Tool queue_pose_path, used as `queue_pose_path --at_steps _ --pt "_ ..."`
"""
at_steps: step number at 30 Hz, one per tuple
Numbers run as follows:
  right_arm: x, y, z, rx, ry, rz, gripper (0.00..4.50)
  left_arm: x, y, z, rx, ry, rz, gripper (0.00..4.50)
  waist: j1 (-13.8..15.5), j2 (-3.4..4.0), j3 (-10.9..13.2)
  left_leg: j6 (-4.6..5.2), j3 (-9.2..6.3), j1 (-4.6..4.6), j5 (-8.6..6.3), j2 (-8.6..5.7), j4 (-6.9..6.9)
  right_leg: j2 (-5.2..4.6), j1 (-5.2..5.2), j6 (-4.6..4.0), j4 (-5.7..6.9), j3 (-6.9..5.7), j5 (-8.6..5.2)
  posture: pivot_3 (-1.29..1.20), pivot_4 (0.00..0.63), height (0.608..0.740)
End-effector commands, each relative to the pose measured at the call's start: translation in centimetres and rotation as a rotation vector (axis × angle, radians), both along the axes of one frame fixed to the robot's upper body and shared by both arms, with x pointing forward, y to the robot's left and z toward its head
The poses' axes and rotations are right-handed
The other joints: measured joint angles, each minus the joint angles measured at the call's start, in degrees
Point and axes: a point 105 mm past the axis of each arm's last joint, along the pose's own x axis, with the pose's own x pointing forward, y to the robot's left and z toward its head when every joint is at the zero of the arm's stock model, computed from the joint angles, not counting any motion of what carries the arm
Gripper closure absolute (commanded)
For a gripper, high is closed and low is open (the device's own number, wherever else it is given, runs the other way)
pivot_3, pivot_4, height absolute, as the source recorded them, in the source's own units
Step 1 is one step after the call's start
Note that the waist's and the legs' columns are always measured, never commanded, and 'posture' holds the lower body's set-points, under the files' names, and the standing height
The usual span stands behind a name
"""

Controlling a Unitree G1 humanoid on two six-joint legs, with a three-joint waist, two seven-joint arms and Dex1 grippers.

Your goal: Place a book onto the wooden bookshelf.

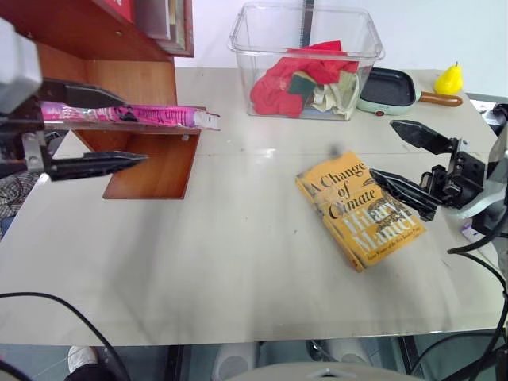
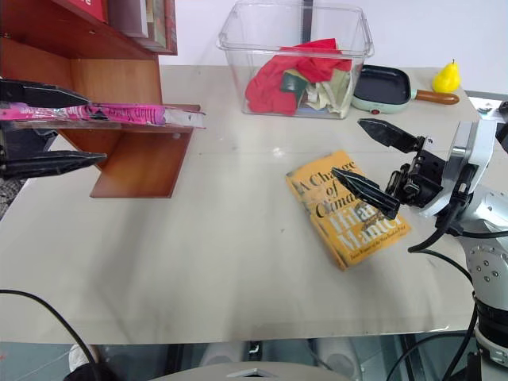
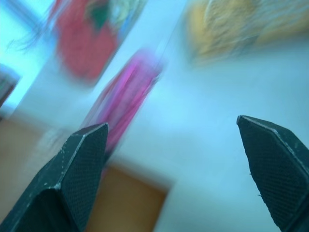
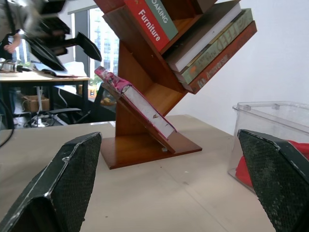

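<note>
A clear plastic bin (image 1: 305, 59) at the back of the counter (image 1: 222, 262) holds crumpled red cloth, a green piece and pale rags. Beside it lie a small dark frying pan (image 1: 390, 87) and a yellow pear-shaped thing (image 1: 448, 78). The book (image 1: 131, 115), pink with white page edges, lies flat on a board of the wooden bookshelf (image 1: 147, 163), one end jutting past the board's edge; its lettering cannot be made out. More books sit in the reddish-brown slanted compartments above, cut off in the eye views. The left gripper (image 1: 119, 131) has its jaws wide apart, above and below the book, touching nothing. The right gripper (image 2: 373, 163) hangs with jaws spread over an orange-yellow paperback (image 1: 357, 208) lying on the counter.
</note>
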Motion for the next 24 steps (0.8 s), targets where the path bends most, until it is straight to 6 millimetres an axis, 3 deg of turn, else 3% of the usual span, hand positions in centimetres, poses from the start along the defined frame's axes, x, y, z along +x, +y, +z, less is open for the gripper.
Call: queue_pose_path --at_steps 1,4,6,8,13,15,18,21,24 --pt "-0.4 -0.7 0.3 -0.042 -0.015 -0.022 0.0 -0.3 -3.5 -2.0 -0.111 0.055 -0.073 0.09 -0.1 0.01 0.0 0.0 0.0 0.14 0.0 -0.02 0.04 -0.01 0.15 0.02 0.02 0.01 0.01 0.0 0.15 0.74" --pt "-0.7 -1.5 -0.8 -0.079 0.027 -0.062 0.0 0.7 -5.3 -5.8 -0.188 0.101 -0.043 0.09 -0.1 0.0 0.0 0.0 -0.05 0.6 -0.01 -0.04 0.04 -0.04 0.68 0.02 -0.11 0.01 0.02 0.0 0.15 0.74" --pt "-1.1 -2.0 -1.6 -0.108 0.059 -0.092 0.0 1.2 -5.0 -8.6 -0.204 0.129 0.019 0.09 -0.4 0.01 0.0 -0.01 -0.01 0.63 -0.01 -0.06 0.03 -0.08 0.69 -0.05 -0.09 0.08 0.06 0.0 0.15 0.74" --pt "-1.6 -2.8 -2.8 -0.149 0.101 -0.13 0.0 1.9 -3.9 -10.7 -0.263 0.158 0.107 0.09 -0.5 0.04 0.0 -0.01 0.07 0.64 -0.01 -0.07 0.01 -0.05 0.64 -0.22 -0.09 0.13 0.16 0.0 0.15 0.74" --pt "-3.7 -5.8 -6.5 -0.224 0.245 -0.26 0.0 2.4 0.2 -16.9 -0.19 0.171 0.277 0.09 0.2 0.04 -0.1 -0.01 0.05 0.73 -0.01 -0.11 -0.21 -0.06 0.62 -0.5 -0.1 0.09 -0.02 0.0 0.15 0.74" --pt "-4.3 -6.7 -7.5 -0.228 0.285 -0.305 0.0 2.6 0.6 -17.7 -0.188 0.148 0.295 0.09 0.6 0.05 -0.1 -0.01 0.05 0.74 -0.01 -0.1 -0.2 -0.13 0.64 -0.29 -0.13 0.08 -0.15 0.0 0.15 0.74" --pt "-4.6 -6.8 -8.0 -0.221 0.301 -0.319 0.0 2.8 -1.2 -17.4 -0.253 0.106 0.218 0.09 0.5 0.0 -0.1 0.0 0.26 0.72 -0.01 -0.03 -0.12 -0.34 0.65 -0.26 -0.15 0.12 -0.15 0.0 0.15 0.74" --pt "-4.7 -6.5 -7.9 -0.204 0.297 -0.324 0.0 3.5 -3.6 -17.0 -0.346 0.063 0.139 0.98 0.6 -0.01 -0.3 0.0 0.29 0.73 -0.01 -0.01 -0.05 -0.5 0.69 -0.25 -0.19 0.19 -0.14 0.0 0.15 0.74" --pt "-5.1 -6.1 -6.7 -0.153 0.258 -0.299 0.0 6.5 -5.4 -17.2 -0.431 -0.065 0.208 2.42 0.9 0.09 -0.4 0.02 0.4 0.7 0.0 -0.04 0.01 -0.49 0.75 -0.22 -0.19 0.17 -0.13 0.0 0.15 0.74"
